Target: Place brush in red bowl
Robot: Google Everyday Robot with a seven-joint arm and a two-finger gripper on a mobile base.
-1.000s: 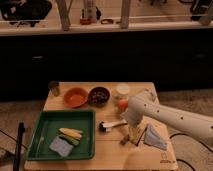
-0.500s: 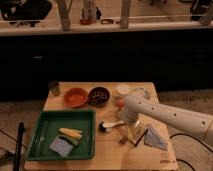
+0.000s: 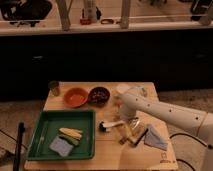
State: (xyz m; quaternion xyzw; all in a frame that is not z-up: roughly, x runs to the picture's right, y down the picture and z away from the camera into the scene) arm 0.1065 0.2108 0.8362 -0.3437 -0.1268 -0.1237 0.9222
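While your gripper (image 3: 121, 126) hangs low over the wooden table (image 3: 110, 152), at the white handle of the brush (image 3: 107, 125), it is open, not clamped on it. Your brush lies on the table just right of the green tray (image 3: 47, 127), apart from the red bowl (image 3: 76, 97), which sits beside a dark bowl (image 3: 99, 95).

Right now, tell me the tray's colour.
Green tray, clearest in the camera view; the tool is by the brush.

The brush (image 3: 106, 125) — white handle, black head — lies flat by the gripper (image 3: 123, 125), apart from the red bowl (image 3: 76, 97).
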